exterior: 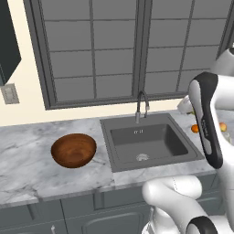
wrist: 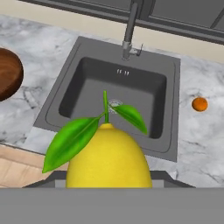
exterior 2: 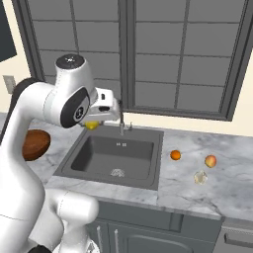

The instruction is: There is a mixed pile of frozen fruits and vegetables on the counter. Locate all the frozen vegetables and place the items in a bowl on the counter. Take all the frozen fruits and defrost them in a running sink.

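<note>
My gripper is shut on the small yellow piece, held in the air high over the front of the sink. In the hand view the yellow piece with green leaves sits close up, above the basin. The brown wooden bowl stands on the counter left of the sink. Right of the sink lie an orange ball, an orange-red peach-like ball and a whitish lump. The orange ball and the bowl's edge also show from the hand.
A thin dark faucet rises behind the basin, well beyond the gripper. A large window runs along the back wall. The arm's white links cover the counter's right part in the left base view.
</note>
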Available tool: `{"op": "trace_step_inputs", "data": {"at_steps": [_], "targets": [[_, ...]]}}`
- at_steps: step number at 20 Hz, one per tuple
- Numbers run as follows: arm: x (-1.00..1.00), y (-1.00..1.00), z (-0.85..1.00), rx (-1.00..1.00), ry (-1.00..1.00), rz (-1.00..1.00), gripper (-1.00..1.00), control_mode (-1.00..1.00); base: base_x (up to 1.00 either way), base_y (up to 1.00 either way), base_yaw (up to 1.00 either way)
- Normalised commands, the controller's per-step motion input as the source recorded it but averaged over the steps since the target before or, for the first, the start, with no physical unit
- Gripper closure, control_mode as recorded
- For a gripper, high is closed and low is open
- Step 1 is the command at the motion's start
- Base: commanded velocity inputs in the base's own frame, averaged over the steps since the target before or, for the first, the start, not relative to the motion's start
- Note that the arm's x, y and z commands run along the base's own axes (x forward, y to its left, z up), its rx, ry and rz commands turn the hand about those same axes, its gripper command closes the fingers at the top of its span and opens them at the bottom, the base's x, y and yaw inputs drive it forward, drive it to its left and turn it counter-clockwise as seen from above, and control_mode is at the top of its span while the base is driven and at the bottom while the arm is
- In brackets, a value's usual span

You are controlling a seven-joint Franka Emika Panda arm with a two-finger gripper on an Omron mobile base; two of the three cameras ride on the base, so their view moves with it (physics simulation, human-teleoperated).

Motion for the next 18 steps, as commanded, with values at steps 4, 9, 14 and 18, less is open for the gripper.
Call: {"op": "trace_step_inputs", "data": {"at_steps": [4,9,14,18], "targets": [[0.0,0.2,0.0,-0.01,0.0,0.03,1.0,-1.0,0.0,0.0,0.0],[0.0,0.16,0.09,-0.05,0.0,0.06,1.0,-1.0,0.0,0.0,0.0],[0.0,0.05,0.11,0.0,0.0,0.08,1.0,-1.0,0.0,0.0,0.0],[0.0,0.17,0.05,0.0,0.0,0.1,1.0,-1.0,0.0,0.0,0.0]]}}
